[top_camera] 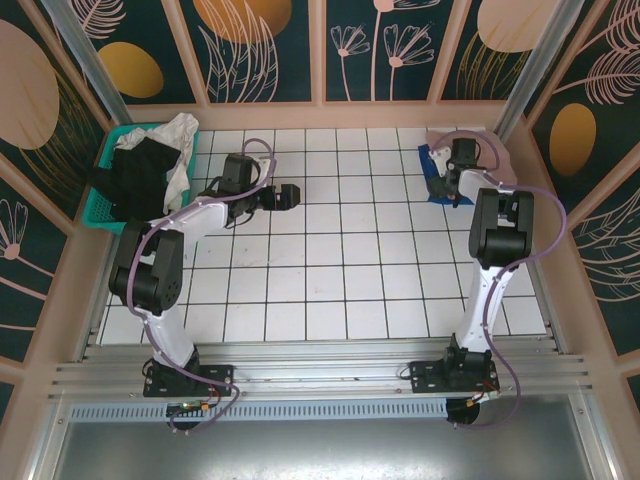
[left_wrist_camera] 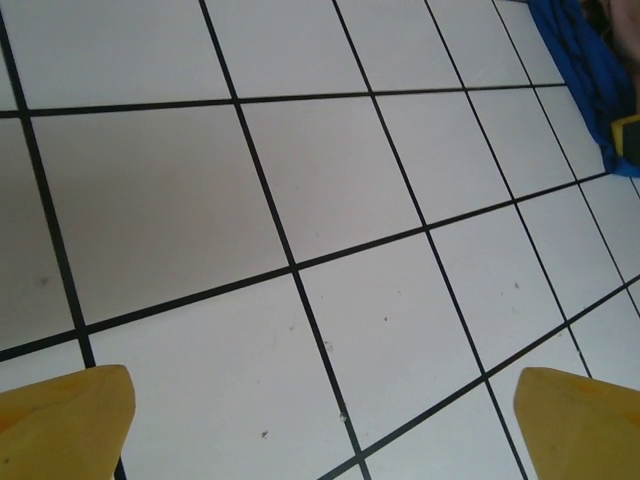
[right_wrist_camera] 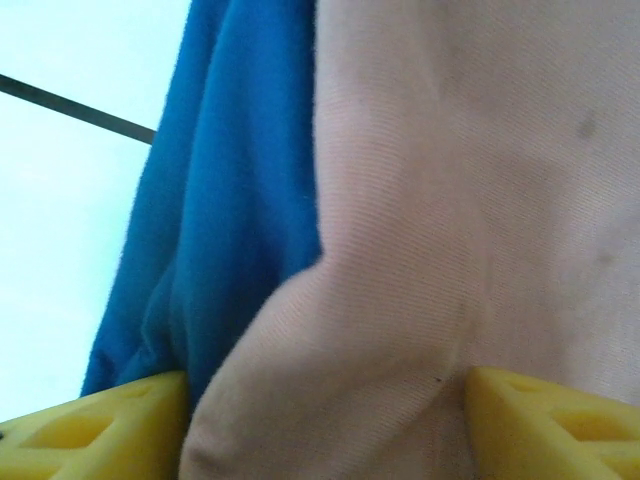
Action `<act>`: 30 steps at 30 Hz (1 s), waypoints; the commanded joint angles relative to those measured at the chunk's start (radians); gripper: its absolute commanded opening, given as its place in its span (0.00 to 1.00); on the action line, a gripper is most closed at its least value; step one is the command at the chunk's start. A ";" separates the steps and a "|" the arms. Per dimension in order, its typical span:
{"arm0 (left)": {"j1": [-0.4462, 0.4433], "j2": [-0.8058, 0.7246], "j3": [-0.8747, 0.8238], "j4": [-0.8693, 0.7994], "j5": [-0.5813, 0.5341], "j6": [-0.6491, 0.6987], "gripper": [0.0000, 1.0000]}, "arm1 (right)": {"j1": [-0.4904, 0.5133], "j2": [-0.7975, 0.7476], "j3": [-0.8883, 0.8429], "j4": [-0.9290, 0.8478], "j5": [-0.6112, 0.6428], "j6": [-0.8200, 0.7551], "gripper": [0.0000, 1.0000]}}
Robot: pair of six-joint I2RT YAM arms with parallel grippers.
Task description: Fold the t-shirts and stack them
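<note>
Left fingertips (left_wrist_camera: pixel 65 420), yellow, are sitting closest to the lens in the lower corners of the left wrist view. Only bare tiled worktop (left_wrist_camera: pixel 300 200) is showing between them. The left gripper (top_camera: pixel 287 195) is hovering over open tiles with jaws spread wide, gripping nothing.

Far left, the teal basket (top_camera: pixel 100 205) is holding a black t-shirt (top_camera: pixel 140 175) and a white t-shirt (top_camera: pixel 182 135). Both are crumpled and not yet folded, so this is probably the supply. The left arm is reaching out just beside it.

Back right, the blue t-shirt (top_camera: pixel 432 188) is lying on the worktop with the pink t-shirt (top_camera: pixel 440 138) overlapping it. This is apparently the stack, sitting off the central tiles so they are staying free for folding.

The right gripper (right_wrist_camera: pixel 325 440) is pointing down into that pile, jaws standing apart astride a ridge of pink cloth. Cannot tell whether they are pinching the cloth or lying loose around it.
</note>
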 commanded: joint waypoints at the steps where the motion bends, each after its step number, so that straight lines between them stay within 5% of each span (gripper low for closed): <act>1: 0.007 -0.081 -0.009 0.027 -0.057 0.005 0.98 | -0.016 -0.072 -0.059 -0.050 0.078 0.046 0.77; 8: 0.026 -0.217 -0.079 0.061 -0.258 0.002 0.98 | 0.035 -0.379 -0.246 0.061 0.002 0.308 0.99; 12: 0.027 -0.348 -0.200 0.126 -0.519 0.021 0.99 | 0.078 -0.539 -0.414 0.146 0.032 0.523 0.99; 17: 0.038 -0.527 -0.481 0.340 -0.807 0.124 0.99 | 0.182 -0.822 -0.794 0.462 0.163 0.735 0.99; 23: 0.140 -0.501 -0.641 0.475 -0.836 0.190 0.98 | 0.162 -0.958 -1.135 0.849 0.209 0.736 0.99; 30: 0.214 -0.346 -0.730 0.779 -0.716 0.229 0.99 | 0.127 -0.724 -1.163 1.063 0.193 0.703 0.99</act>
